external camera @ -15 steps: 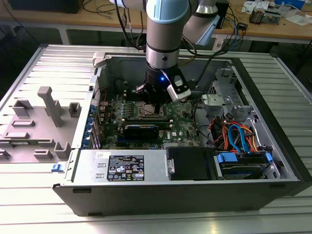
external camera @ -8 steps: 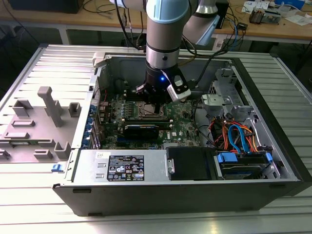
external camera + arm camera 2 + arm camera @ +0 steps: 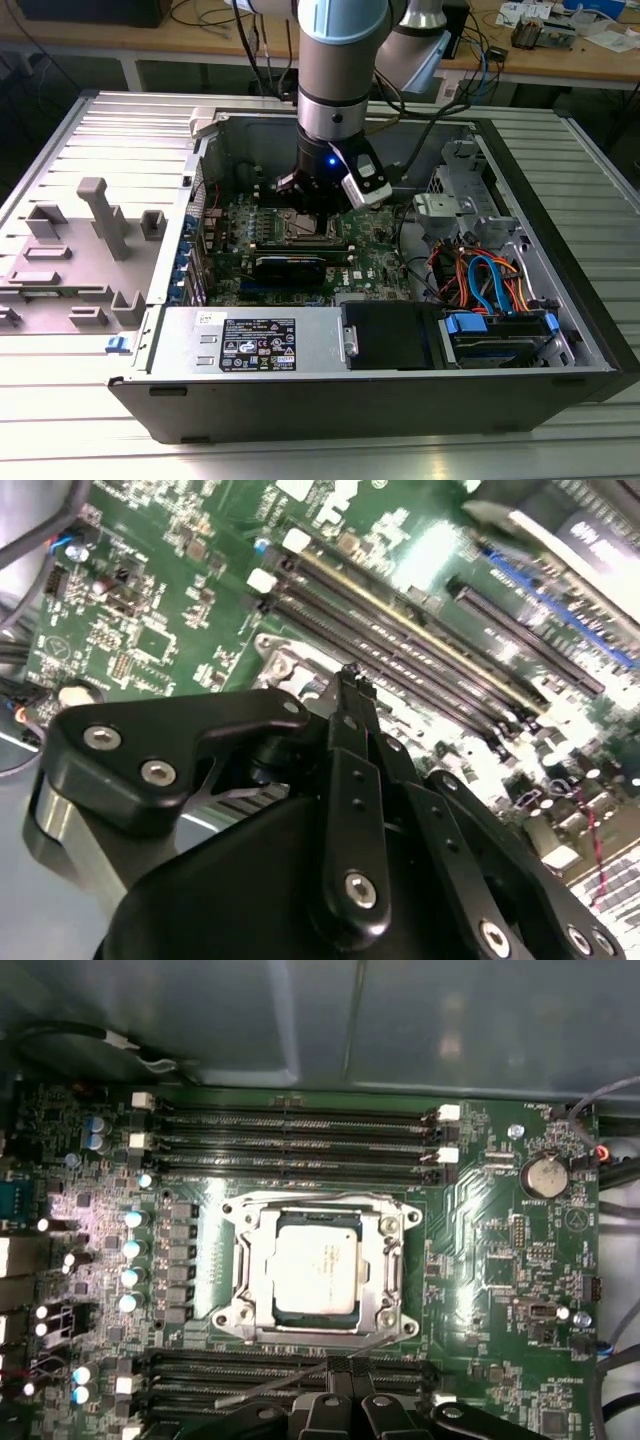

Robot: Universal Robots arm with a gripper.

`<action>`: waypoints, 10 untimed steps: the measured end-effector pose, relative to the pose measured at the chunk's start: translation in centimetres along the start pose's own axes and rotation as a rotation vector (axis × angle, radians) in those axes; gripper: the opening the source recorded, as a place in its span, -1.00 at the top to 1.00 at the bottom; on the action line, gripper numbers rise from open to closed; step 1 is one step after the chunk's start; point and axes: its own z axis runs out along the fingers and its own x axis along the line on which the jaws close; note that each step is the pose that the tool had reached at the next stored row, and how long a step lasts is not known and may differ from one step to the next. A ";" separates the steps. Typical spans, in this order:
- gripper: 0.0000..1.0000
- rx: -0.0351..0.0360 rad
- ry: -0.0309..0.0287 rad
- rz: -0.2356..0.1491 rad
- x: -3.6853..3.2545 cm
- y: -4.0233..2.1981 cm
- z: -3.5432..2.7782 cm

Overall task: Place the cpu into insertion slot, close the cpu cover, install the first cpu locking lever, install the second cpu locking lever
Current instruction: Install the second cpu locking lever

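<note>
Gripper [image 3: 338, 1368]: jaws pressed together, gripping nothing, hanging over the memory slots [image 3: 290, 1375] just beside the socket.
Cpu [image 3: 318, 1262]: seated in the insertion slot [image 3: 250, 1315].
Cover [image 3: 385, 1260]: down flat, framing the chip.
Board [image 3: 385, 255]: inside the open case [image 3: 560, 250].

The cpu [image 3: 318, 1270] has a smooth, dull silver metal top, framed by the shiny metal cpu cover [image 3: 385, 1265]. The gripper [image 3: 350, 685] is matt black with bright metal screws.
</note>
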 end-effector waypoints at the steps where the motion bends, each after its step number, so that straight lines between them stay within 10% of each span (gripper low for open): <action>1: 0.79 -0.0046 -0.0004 0.000 0.19 -0.18 0.02; 3: 0.79 -0.0180 -0.0008 0.000 0.71 -0.44 0.06; 6: 0.79 -0.0606 -0.0027 0.000 1.28 -1.01 0.14; 10: 0.79 -0.0624 -0.0028 0.000 1.41 -1.22 0.20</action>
